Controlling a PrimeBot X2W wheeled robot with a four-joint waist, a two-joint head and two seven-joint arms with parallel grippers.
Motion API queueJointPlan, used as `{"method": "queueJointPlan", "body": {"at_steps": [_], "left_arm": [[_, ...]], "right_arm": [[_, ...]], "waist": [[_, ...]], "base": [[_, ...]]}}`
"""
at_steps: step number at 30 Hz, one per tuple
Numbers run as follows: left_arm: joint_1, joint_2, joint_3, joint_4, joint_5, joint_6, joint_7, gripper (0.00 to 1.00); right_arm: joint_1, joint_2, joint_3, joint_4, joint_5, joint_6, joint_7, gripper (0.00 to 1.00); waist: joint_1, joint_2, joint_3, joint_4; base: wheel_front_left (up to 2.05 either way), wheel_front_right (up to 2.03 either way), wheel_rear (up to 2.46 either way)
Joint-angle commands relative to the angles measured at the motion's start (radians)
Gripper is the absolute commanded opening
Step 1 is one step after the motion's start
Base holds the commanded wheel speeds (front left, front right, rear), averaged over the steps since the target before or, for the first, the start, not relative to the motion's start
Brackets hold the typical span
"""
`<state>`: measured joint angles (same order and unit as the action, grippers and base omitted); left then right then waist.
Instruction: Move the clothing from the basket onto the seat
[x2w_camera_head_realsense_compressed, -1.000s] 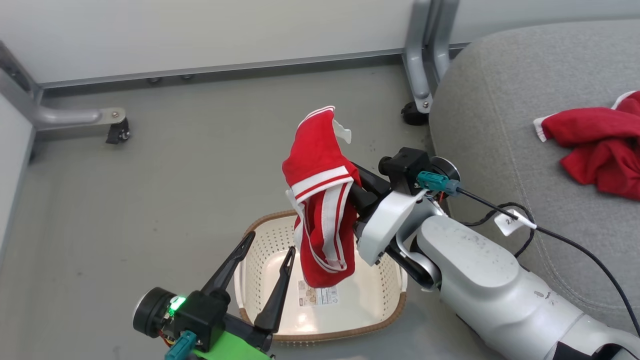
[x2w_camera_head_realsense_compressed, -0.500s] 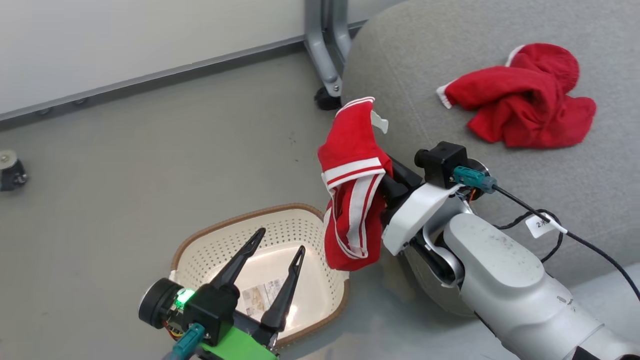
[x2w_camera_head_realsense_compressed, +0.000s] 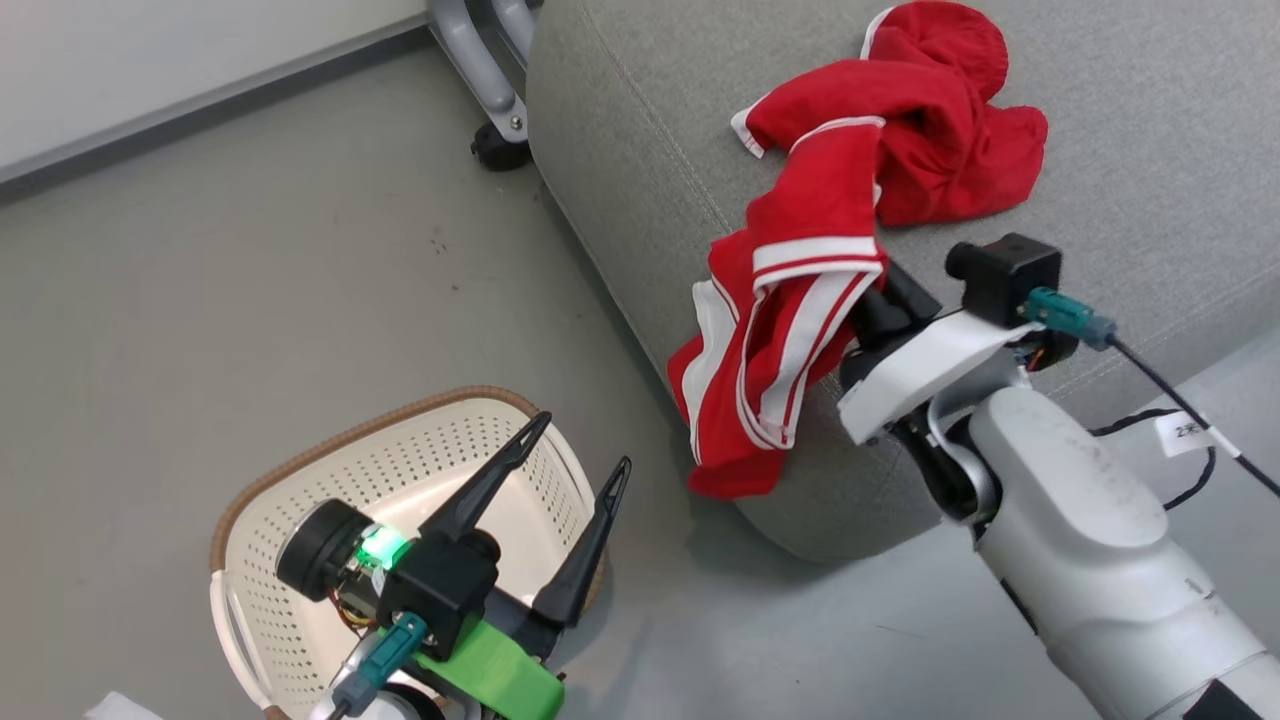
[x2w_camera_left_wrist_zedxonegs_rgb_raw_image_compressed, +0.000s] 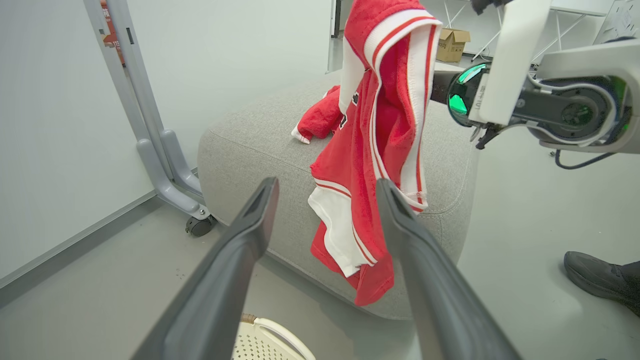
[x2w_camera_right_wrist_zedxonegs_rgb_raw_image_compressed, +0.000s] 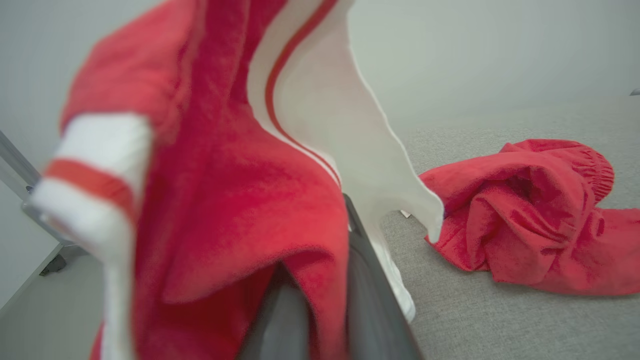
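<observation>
Off the near corner of the seat, striped garment dangling
Right end effector is clamped on its top, so it hangs long-ways down the seat's side; the flat top's just ahead, toward the other red piece. Left end effector is spread and empty by the basket.

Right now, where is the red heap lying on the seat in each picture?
Head view: the heap, top, right of centre, on the seat.
Left wrist view: centre, just left of the hanging striped garment.
Right wrist view: right side, on the seat.
Shared landmark: the striped garment, beside it every time.
</observation>
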<state>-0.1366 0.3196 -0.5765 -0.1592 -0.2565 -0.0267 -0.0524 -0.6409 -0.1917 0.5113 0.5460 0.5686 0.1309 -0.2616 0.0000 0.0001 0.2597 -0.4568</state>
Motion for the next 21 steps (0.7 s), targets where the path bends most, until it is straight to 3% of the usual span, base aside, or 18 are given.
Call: {"method": "queueJointPlan", "body": {"at_steps": [1, 9, 16, 21], "left_arm": [[-0.028, 0.008, 0.001, -0.009, 0.005, -0.007, 0.006, 1.0], [-0.145, 0.017, -0.015, -0.049, 0.052, -0.035, 0.032, 1.0], [-0.243, 0.026, -0.007, -0.068, 0.084, -0.041, 0.039, 1.0], [-0.292, 0.03, -0.006, -0.077, 0.099, -0.046, 0.037, 1.0]], "right_arm": [[-0.026, -0.009, -0.034, -0.013, -0.007, 0.0, -0.005, 0.0], [-0.146, -0.097, -0.255, -0.067, 0.022, 0.0, -0.005, 0.0], [-0.319, -0.234, -0.421, -0.07, 0.012, 0.0, -0.005, 0.0], [-0.402, -0.329, -0.513, -0.004, 0.011, 0.0, -0.004, 0.0]], "waist": [[0.0, -0.0001, 0.054, -0.02], [0.0, -0.0001, 0.182, 0.037], [0.0, -0.0001, 0.3, 0.089], [0.0, -0.0001, 0.37, 0.127]], "base": [[0.0, 0.0, 0.0], [0.0, 0.0, 0.0], [0.0, 0.0, 0.0], [0.0, 0.0, 0.0]]}}
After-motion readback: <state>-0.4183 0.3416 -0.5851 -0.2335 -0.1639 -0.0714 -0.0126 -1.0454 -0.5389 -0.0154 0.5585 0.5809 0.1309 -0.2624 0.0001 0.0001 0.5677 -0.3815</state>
